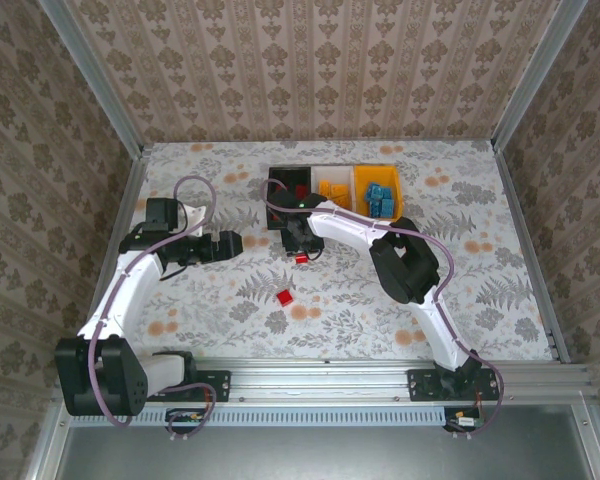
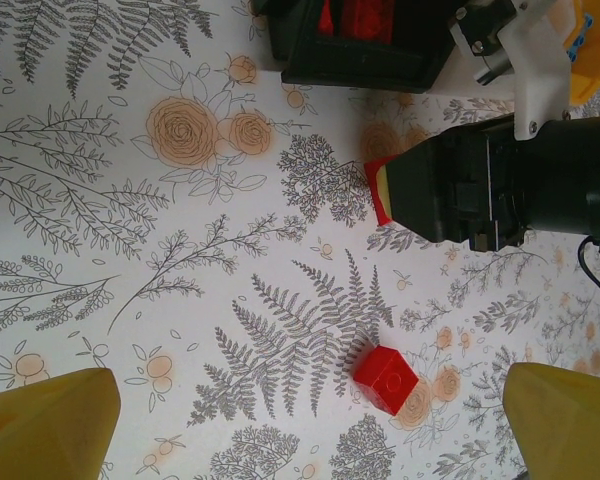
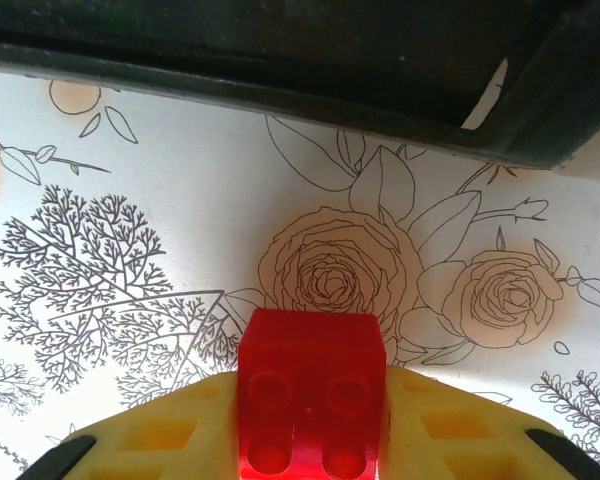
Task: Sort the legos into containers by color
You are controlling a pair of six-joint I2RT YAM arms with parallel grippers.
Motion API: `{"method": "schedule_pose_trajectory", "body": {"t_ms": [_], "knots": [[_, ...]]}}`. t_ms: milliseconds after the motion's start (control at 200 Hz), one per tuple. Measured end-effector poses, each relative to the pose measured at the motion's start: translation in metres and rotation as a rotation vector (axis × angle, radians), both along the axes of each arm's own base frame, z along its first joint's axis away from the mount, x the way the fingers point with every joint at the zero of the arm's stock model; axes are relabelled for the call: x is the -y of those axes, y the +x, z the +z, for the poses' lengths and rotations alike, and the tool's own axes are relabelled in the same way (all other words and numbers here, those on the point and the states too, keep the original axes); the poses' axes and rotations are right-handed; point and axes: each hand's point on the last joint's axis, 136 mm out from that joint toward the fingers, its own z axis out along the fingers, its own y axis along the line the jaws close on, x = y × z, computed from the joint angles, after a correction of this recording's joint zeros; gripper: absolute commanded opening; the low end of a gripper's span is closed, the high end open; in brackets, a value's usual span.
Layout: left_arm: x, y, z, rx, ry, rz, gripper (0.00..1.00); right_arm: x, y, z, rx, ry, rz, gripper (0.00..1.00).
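My right gripper (image 3: 312,405) is shut on a red lego (image 3: 310,385), its yellow fingers (image 3: 160,430) pressed against both sides, low over the table just in front of the black container (image 3: 280,60). From above, that lego (image 1: 302,257) shows under the right gripper (image 1: 301,248). A second red lego (image 2: 385,378) lies loose on the table (image 1: 284,297). My left gripper (image 2: 305,430) stands wide open above the table, the loose lego ahead of its right fingertip (image 2: 565,420). The black container (image 1: 280,182) holds red legos, the white one (image 1: 335,172) orange ones, the orange-yellow one (image 1: 365,180) blue ones.
The three containers stand in a row at the back middle of the patterned table (image 1: 480,280). In the left wrist view the right arm's black wrist (image 2: 500,185) crosses the upper right. Metal frame rails (image 1: 120,230) border the table's sides.
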Motion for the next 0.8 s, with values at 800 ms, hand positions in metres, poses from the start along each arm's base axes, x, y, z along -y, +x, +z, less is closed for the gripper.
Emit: {"method": "schedule_pose_trajectory", "body": {"t_ms": [800], "knots": [[-0.002, 0.001, -0.001, 0.002, 0.016, 0.007, 1.00, 0.047, -0.031, 0.134, 0.198, 0.176, -0.043, 0.32]]}}
